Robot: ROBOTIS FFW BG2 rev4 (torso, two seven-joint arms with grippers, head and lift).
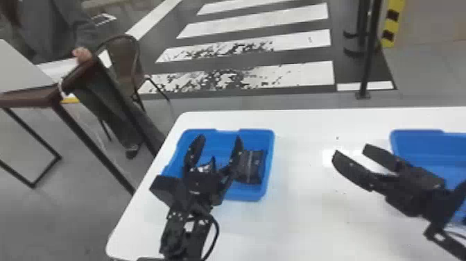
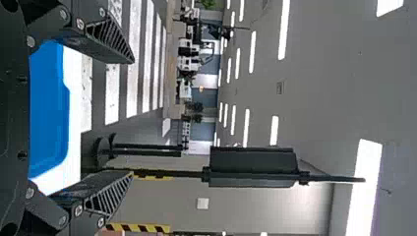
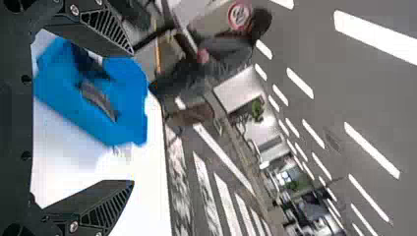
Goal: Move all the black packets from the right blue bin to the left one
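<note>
A round red-and-white sign (image 3: pixel 239 16) stands out in the background of the right wrist view; its print is too small to tell. The black packet (image 1: pixel 255 166) in the left bin (image 1: pixel 258 139) bears thin pale lines, unreadable as lettering. The left arm (image 1: pixel 185 232) comes in from the bottom edge of the head view, its gripper (image 1: pixel 219 138) above that bin, beside the packet in the view, fingers spread and pointing toward the far rim. The right arm (image 1: pixel 447 243) enters from the right edge, its wrist overlapping the right bin (image 1: pixel 421 139) in view; its gripper (image 1: pixel 350 151) is open over the white table (image 1: pixel 305 222), between the bins, pointing toward the left one.
</note>
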